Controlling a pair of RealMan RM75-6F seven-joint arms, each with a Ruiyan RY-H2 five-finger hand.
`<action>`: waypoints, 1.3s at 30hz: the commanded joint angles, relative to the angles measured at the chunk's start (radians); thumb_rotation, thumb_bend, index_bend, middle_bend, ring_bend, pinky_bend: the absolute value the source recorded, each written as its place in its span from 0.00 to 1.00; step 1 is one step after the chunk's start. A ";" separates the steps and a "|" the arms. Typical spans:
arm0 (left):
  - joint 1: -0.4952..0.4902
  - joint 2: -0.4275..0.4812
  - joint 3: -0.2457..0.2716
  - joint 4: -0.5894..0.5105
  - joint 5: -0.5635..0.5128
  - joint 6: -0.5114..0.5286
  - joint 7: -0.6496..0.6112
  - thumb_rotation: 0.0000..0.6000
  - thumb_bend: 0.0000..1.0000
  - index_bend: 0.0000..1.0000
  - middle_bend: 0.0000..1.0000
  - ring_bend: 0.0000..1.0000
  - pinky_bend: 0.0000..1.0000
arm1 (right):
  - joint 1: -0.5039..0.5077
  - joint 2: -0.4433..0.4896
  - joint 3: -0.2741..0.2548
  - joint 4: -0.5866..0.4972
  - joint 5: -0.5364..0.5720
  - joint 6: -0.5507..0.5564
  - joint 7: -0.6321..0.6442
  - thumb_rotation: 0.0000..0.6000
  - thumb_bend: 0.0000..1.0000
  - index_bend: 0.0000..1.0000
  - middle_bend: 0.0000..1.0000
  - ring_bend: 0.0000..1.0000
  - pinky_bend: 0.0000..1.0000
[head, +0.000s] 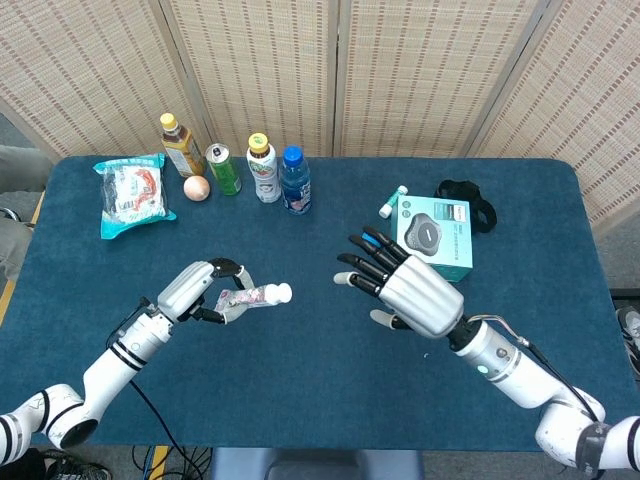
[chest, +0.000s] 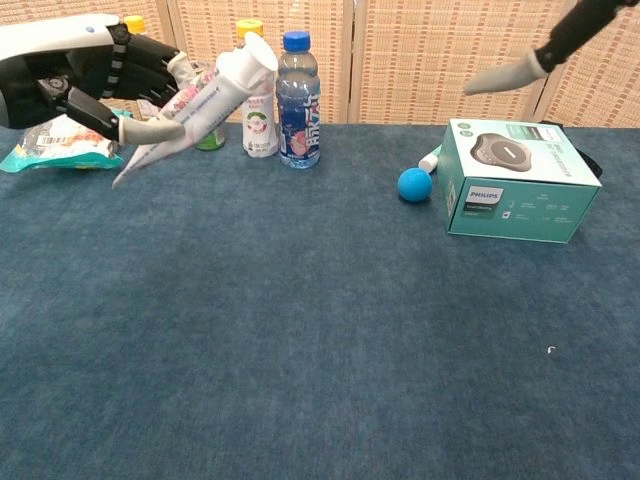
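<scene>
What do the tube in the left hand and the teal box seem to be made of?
The tube in the left hand: probably soft plastic, glossy, flattened at its tail, with a white cap. The teal box: likely printed cardboard, with sharp folded edges and a smooth, slightly shiny surface.

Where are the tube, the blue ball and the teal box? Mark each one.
tube (head: 252, 297), head view, middle of its body.
blue ball (chest: 414, 185), chest view, centre.
teal box (chest: 520, 208), chest view, front face.
</scene>
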 joint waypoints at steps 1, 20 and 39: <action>-0.010 0.003 -0.002 0.001 -0.004 -0.004 -0.008 1.00 0.33 0.66 0.64 0.43 0.25 | 0.036 -0.046 0.012 0.020 0.010 -0.019 -0.024 1.00 0.09 0.31 0.23 0.00 0.06; -0.043 0.012 0.012 -0.004 -0.017 -0.024 -0.029 1.00 0.33 0.66 0.64 0.43 0.25 | 0.178 -0.208 0.035 0.116 0.085 -0.055 -0.069 1.00 0.14 0.34 0.25 0.00 0.06; -0.071 0.005 0.021 -0.004 -0.030 -0.047 -0.024 1.00 0.33 0.66 0.64 0.43 0.25 | 0.231 -0.258 0.016 0.155 0.122 -0.048 -0.073 1.00 0.15 0.43 0.28 0.01 0.06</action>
